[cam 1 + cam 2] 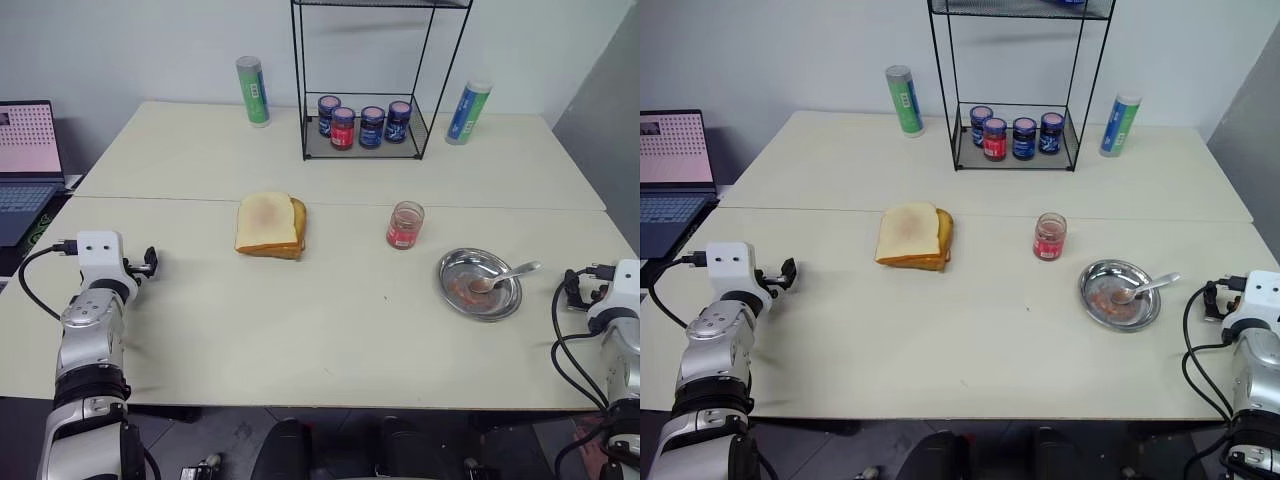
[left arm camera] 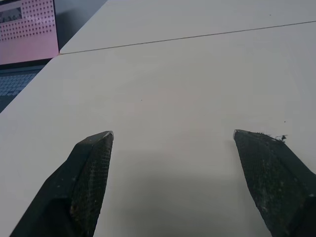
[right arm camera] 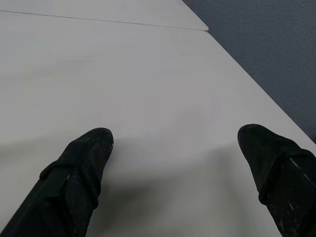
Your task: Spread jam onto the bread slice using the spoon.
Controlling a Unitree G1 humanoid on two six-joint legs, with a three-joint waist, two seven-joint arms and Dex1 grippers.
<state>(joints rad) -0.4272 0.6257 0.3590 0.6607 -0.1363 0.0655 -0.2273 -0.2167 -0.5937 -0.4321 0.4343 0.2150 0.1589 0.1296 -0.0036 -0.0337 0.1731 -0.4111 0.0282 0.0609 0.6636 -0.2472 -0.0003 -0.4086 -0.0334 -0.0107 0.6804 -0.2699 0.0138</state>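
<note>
On the cream table (image 1: 330, 330), the bread slice (image 1: 266, 221) lies left of centre atop a thicker golden piece (image 1: 299, 232) that it mostly hides. To its right stand the small jam jar (image 1: 405, 225) and the steel dish (image 1: 480, 284), where the spoon (image 1: 504, 275) rests, bowl in a reddish smear. The left gripper (image 2: 173, 136) and right gripper (image 3: 175, 133) hover over bare tabletop at opposite edges, fingers spread wide and empty.
</note>
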